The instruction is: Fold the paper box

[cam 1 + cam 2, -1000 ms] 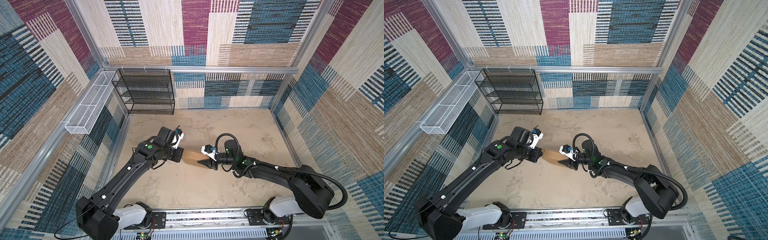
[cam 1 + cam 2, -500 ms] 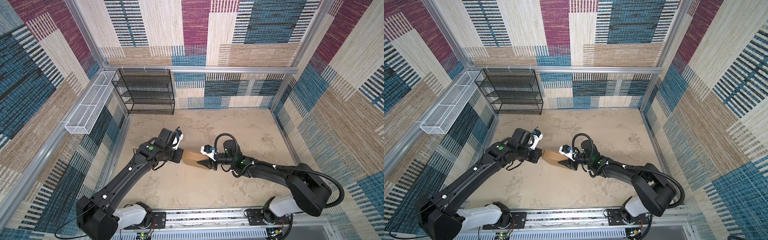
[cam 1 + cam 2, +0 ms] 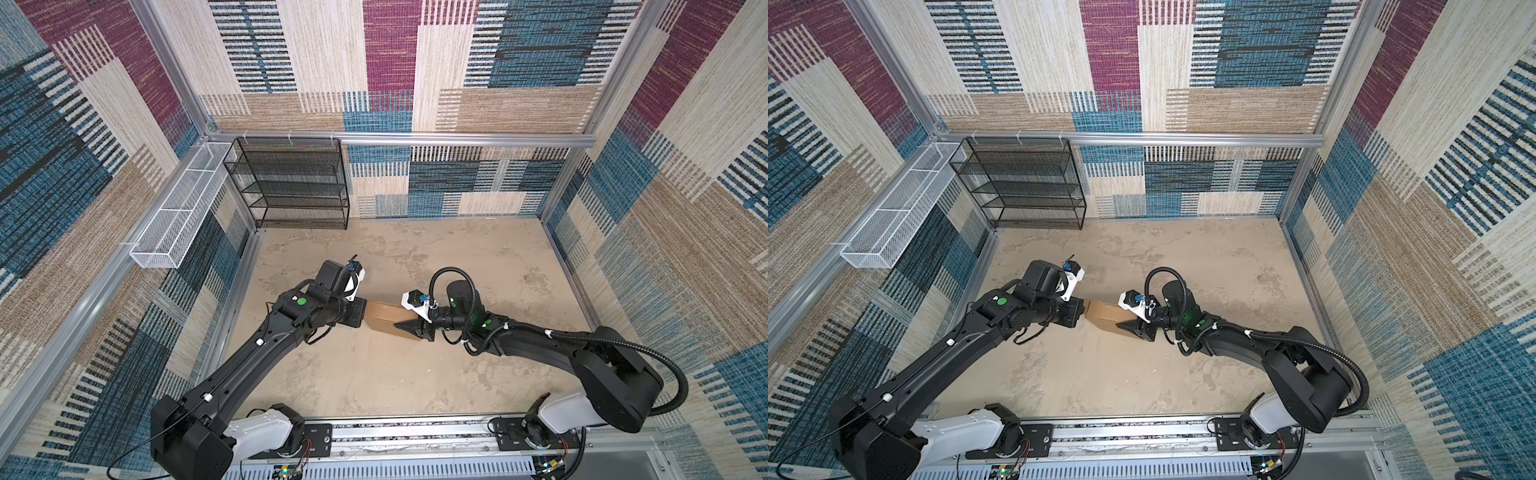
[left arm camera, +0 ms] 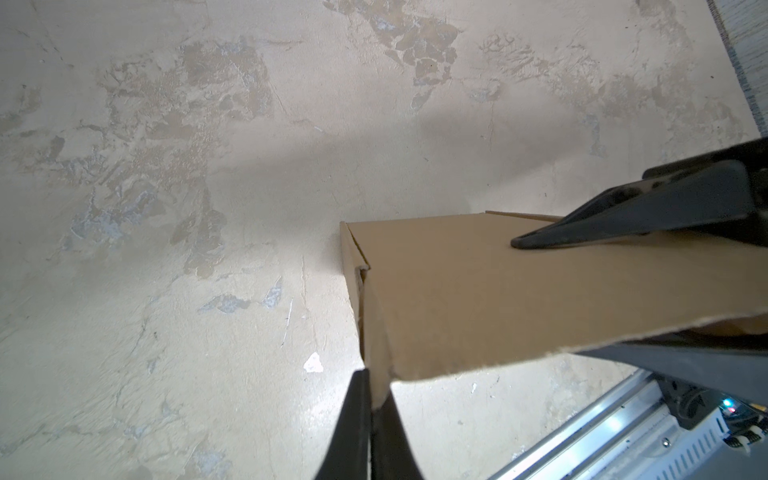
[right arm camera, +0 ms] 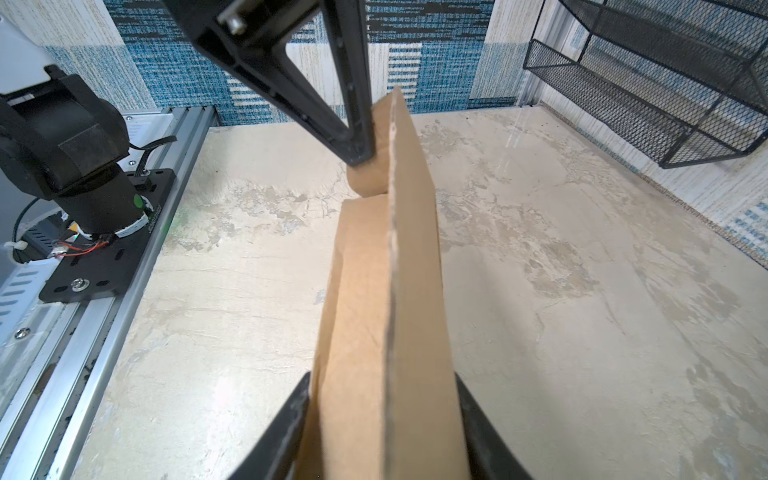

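Observation:
The brown paper box [image 3: 384, 318] [image 3: 1104, 316], folded into a shallow shape, is held between my two grippers above the middle of the floor. My left gripper [image 3: 365, 316] [image 4: 376, 384] is shut on a thin cardboard flap at the box's left end. The right wrist view shows its black finger [image 5: 351, 124] pinching a rounded tab of the box [image 5: 390, 291]. My right gripper [image 3: 409, 326] [image 5: 384, 399] clamps across the box's thickness at its right end, one jaw on each broad face. In the left wrist view that finger [image 4: 623, 216] lies on the box's [image 4: 498, 291] flat face.
A black mesh shelf rack [image 3: 295, 183] stands at the back left wall. A white wire basket [image 3: 178, 212] hangs on the left wall. An aluminium rail [image 3: 415, 432] carrying both arm bases runs along the front. Patterned walls close in all sides.

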You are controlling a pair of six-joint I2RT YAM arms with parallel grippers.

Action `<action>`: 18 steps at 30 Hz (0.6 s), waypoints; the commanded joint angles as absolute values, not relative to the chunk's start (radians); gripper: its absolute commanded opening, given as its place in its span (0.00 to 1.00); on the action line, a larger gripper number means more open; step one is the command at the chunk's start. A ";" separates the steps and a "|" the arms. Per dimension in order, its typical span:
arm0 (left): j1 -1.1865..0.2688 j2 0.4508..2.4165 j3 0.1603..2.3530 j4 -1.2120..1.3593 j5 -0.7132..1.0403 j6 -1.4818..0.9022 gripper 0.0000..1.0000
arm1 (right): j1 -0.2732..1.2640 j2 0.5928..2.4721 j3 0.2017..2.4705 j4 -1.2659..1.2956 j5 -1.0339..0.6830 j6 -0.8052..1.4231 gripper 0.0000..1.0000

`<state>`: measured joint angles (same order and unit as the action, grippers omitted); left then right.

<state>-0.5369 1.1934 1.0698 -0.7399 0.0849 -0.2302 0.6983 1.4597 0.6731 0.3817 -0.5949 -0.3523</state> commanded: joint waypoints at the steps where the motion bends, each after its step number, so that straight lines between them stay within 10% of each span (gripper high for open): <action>1: -0.535 1.189 1.066 -0.704 0.064 -0.253 0.05 | 0.699 1.456 0.663 0.443 -0.620 -0.338 0.38; 18: -0.537 1.191 1.045 -0.662 0.061 -0.281 0.00 | 0.699 1.465 0.648 0.463 -0.610 -0.305 0.58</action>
